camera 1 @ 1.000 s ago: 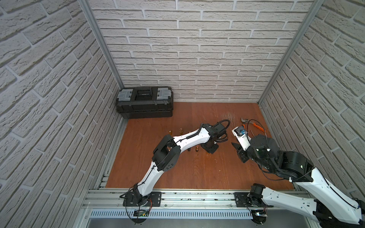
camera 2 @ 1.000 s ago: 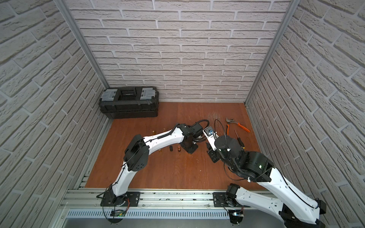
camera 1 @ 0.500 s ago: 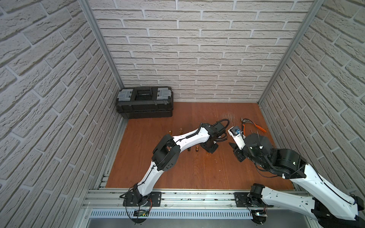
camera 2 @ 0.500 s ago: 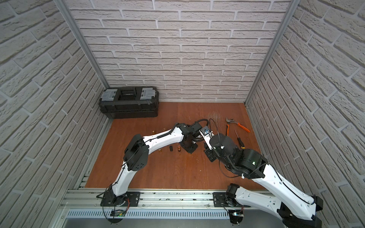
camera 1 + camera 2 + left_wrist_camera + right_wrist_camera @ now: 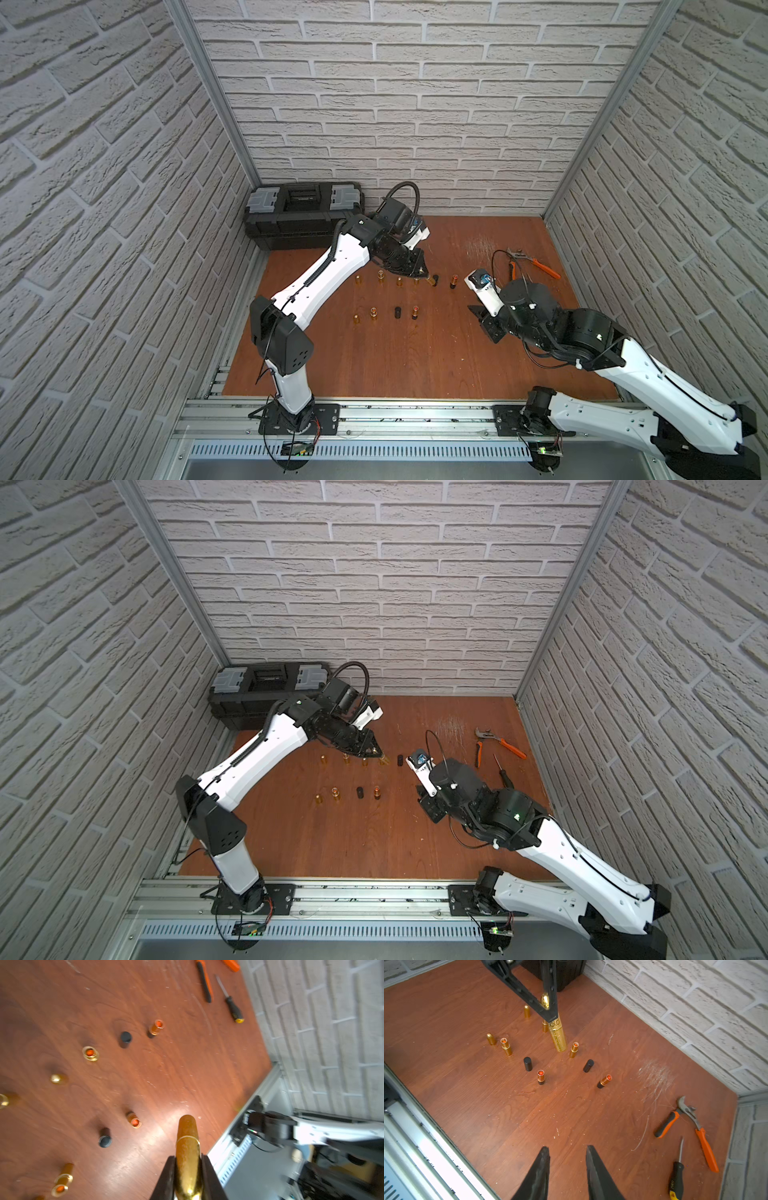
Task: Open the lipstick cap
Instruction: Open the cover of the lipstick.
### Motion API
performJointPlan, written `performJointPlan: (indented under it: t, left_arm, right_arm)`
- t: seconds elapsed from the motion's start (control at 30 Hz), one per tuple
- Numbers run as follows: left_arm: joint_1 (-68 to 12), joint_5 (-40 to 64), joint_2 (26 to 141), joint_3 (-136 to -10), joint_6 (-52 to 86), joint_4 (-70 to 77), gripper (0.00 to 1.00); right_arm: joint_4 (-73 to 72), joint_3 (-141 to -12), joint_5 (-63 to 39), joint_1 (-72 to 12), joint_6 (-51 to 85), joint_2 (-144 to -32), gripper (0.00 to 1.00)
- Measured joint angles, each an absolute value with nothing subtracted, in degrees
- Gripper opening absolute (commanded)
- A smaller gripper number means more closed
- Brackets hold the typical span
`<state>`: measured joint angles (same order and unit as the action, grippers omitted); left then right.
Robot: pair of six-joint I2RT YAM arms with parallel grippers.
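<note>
Your left gripper (image 5: 422, 272) has risen from the table (image 5: 508, 1122) since a second ago and pulled back toward the far wall, uncovering rows of small lipsticks that its arm lay over. Your right gripper (image 5: 568, 1149) has edged slightly toward them.

Nearest you, the right gripper hovers above bare wood, its jaws apart with nothing between them. On its outer side, orange-handled pliers (image 5: 685, 1120) and a screwdriver (image 5: 677, 1176) lie flat near the side wall.

Past the right gripper, an opened lipstick (image 5: 540, 1077) with an orange tip stands upright, near a black cap (image 5: 527, 1064). More of both stand around them, along with a few gold pieces.

Farther on, the left gripper is clamped on a gold lipstick (image 5: 557, 1036), gripping its upper end. The tube hangs tilted, pointing down over the far row. Its cap appears to be on. Its lower end is clear of the table.

Behind it, a black toolbox (image 5: 303, 216) sits against the back wall.
</note>
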<state>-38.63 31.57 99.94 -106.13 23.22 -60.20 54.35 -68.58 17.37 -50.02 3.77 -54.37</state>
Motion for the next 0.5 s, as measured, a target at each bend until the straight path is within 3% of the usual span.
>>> performJointPlan:
  t: [0.23, 0.5]
  left_arm:
    - [-37.5, 44.2, 93.8, -97.7, 25.8, -59.6, 0.14]
    - [-35.7, 48.6, 87.5, -92.8, 27.3, -58.8, 0.13]
  right_arm:
    - [53.3, -75.0, 9.9, -50.0, 1.3, -63.6, 0.34]
    - [52.7, -80.3, 3.5, -50.0, -1.3, -72.3, 0.3]
